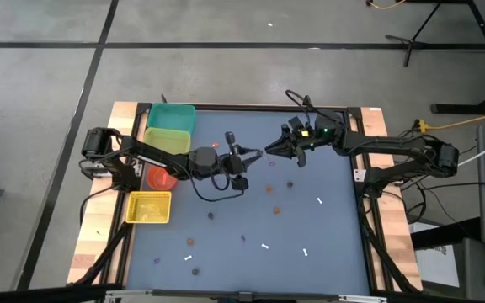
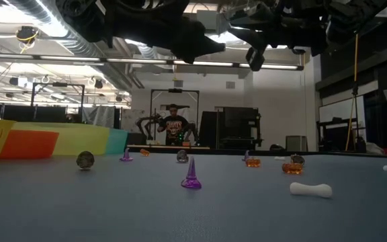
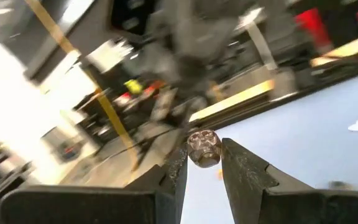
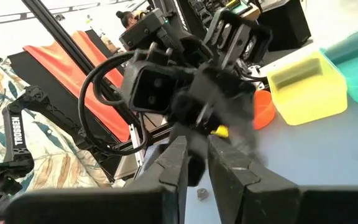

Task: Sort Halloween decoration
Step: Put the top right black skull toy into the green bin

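Overhead, the trinkets (image 1: pixel 272 188) scattered over the grey-blue tabletop (image 1: pixel 335 252) are mere specks, their shapes unreadable, while the level view shows a glossy purple cone (image 2: pixel 191 175), a white bone-shaped stick (image 2: pixel 310 190) and small orange lumps. Raised over the tabletop's middle, nearer its far edge, the left pincer (image 3: pixel 202 160) clamps a rounded, metallic grey skull-like bead (image 3: pixel 202 147). Facing it tip to tip, the right pincer (image 4: pixel 194 163) stands nearly closed on something dark that blur hides.
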`<action>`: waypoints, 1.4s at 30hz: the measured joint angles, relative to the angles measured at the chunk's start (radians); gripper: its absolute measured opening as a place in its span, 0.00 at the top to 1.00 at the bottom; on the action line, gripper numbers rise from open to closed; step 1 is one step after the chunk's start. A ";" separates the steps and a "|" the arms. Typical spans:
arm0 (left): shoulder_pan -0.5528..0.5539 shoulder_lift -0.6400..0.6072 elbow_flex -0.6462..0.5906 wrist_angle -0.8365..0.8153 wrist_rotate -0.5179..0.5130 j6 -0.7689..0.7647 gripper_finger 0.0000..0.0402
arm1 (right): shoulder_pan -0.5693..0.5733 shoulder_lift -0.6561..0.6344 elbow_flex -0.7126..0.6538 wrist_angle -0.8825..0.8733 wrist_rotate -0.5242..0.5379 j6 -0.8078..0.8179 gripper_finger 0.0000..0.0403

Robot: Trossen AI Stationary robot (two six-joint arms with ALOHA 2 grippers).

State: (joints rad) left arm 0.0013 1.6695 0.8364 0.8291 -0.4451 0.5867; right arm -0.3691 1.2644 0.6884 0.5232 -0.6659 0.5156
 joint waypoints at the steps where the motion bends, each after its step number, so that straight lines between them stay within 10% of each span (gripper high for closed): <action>1: 0.000 -0.004 0.000 -0.001 -0.046 0.000 0.80 | 0.000 0.000 0.000 0.000 0.000 0.000 0.85; 11: 0.006 -0.022 0.000 -0.010 -0.529 0.151 0.80 | 0.000 0.000 0.000 -0.001 0.000 0.000 0.85; 19: 0.095 -0.022 0.000 -0.114 -0.728 0.183 0.80 | 0.000 0.000 0.000 -0.001 0.000 0.000 0.85; 42: 0.464 -0.022 -0.001 -0.975 -0.617 -0.536 0.80 | 0.001 0.000 0.000 -0.002 0.000 -0.001 0.85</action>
State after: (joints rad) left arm 0.4656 1.6474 0.8356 -0.1456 -1.0620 0.0509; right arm -0.3679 1.2648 0.6888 0.5217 -0.6662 0.5148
